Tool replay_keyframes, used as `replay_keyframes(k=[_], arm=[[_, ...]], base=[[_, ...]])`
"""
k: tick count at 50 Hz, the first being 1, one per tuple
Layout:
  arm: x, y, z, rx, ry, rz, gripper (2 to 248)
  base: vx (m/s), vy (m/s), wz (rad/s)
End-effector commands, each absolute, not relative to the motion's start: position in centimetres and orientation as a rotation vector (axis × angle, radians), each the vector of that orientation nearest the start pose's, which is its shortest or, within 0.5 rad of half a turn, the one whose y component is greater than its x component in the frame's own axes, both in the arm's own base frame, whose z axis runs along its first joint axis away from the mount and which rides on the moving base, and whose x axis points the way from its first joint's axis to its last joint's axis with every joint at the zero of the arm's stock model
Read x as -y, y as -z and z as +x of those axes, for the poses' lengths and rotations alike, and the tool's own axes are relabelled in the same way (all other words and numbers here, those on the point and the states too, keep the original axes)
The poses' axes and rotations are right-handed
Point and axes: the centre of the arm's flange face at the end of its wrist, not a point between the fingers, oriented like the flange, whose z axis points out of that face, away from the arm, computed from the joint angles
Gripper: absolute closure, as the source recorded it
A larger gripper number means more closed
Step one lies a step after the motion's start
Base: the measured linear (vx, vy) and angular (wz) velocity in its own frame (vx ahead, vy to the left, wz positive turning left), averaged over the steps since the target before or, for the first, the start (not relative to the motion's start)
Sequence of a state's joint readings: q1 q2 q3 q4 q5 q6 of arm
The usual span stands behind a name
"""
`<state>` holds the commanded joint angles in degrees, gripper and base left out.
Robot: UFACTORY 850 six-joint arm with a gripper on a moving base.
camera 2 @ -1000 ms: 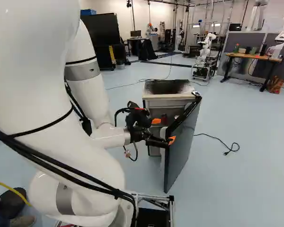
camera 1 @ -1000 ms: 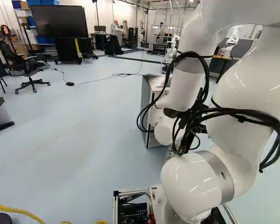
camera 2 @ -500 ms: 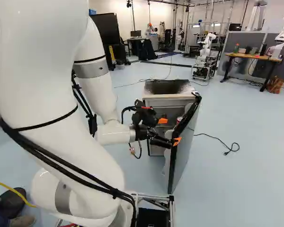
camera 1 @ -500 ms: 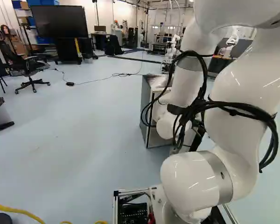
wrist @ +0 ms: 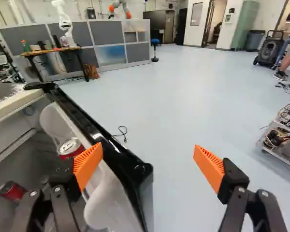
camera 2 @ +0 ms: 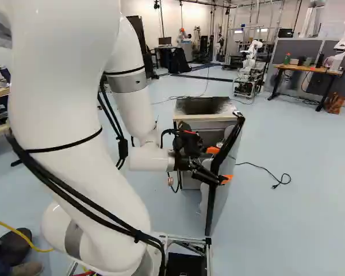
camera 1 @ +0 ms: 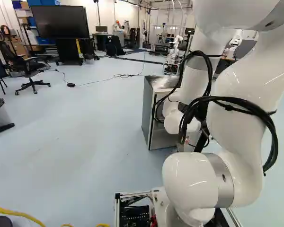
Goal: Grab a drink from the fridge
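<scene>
Evidently, in the left base view, the white arm [camera 1: 194, 182] reaches forward to the fridge [camera 1: 148, 113] and masks most of its front; this panel confirms only that the arm's far end is close to the appliance, and tells nothing of the contents

In the right base view, the door [camera 2: 221, 201] stands swung out from the cabinet, so access appears to have been gained. The black gripper [camera 2: 219, 165] is at the door's upper part, one orange pad to the inner side of its edge and the other to the outer

In the wrist view, the two fingers are spread wide, with the door's edge between them and nothing grasped. The nearer red can [wrist: 70, 149] stands in the inner shelf [wrist: 106, 205] of the door, just beside the finger on the fridge side, while a second red can [wrist: 12, 191] lies deeper in the cabinet. Whether that finger touches the shelf cannot be told. The opening stage is thus judged largely complete; what remains is to clear the door edge, bring both fingers about a can, close on it, and lift it out of the fridge
</scene>
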<state>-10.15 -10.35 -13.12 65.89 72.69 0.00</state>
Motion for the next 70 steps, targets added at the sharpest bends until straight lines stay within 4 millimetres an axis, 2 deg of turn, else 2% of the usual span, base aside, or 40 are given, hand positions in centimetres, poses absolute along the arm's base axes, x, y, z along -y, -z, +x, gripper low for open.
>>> replay_keyframes(k=[30, 70], arm=[[18.2, -30.3, 26.5, 1.418, -1.162, 1.44, 3], [26.5, -30.0, 29.7, 1.527, -1.111, 1.25, 3]], base=[[0.0, 0.0, 0.0], [0.0, 0.0, 0.0]])
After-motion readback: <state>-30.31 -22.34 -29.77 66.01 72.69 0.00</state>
